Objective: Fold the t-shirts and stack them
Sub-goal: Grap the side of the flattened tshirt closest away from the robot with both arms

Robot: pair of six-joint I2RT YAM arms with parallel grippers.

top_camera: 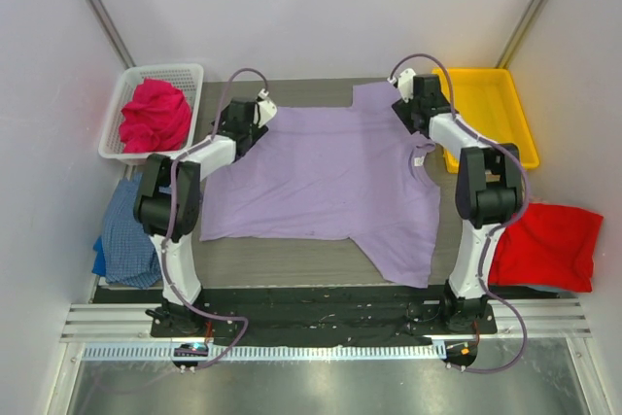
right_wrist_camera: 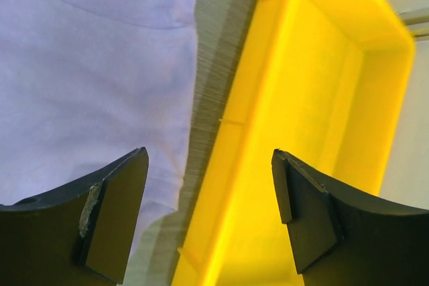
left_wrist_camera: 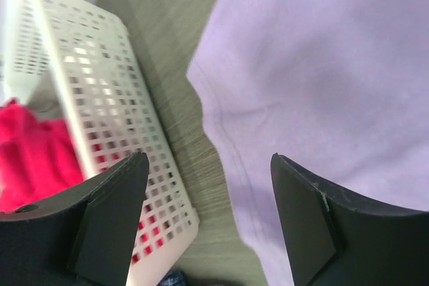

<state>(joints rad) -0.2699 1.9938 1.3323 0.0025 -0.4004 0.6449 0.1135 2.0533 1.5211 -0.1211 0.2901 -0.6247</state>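
I see the lavender t-shirt [top_camera: 330,177] spread flat across the middle of the table [top_camera: 292,264], lying sideways with its neck towards the right and its hem towards the left; one sleeve points to the far side, the other to the near side.

The left gripper [top_camera: 260,109] hovers at the far left corner of that shirt; in its wrist view the fingers [left_wrist_camera: 110,219] stand wide apart with nothing between them, above the shirt's stitched edge and the bare strip of table beside the white mesh basket [top_camera: 190,70].

The right gripper [top_camera: 403,94] hangs at the far right, by the far sleeve; its fingers [right_wrist_camera: 110,212] are likewise spread wide and grip nothing, one over lavender cloth, the other over the yellow tray [top_camera: 515,114], with a narrow band of table between shirt and tray.

The magenta-pink t-shirt [top_camera: 154,116] sits bunched in the basket at the far left; the blue checked t-shirt [top_camera: 131,230] lies crumpled at the left edge, near side, just beside the left arm; the red t-shirt [top_camera: 549,245] lies in a loose heap to the right of the right arm, well apart from the lavender one.
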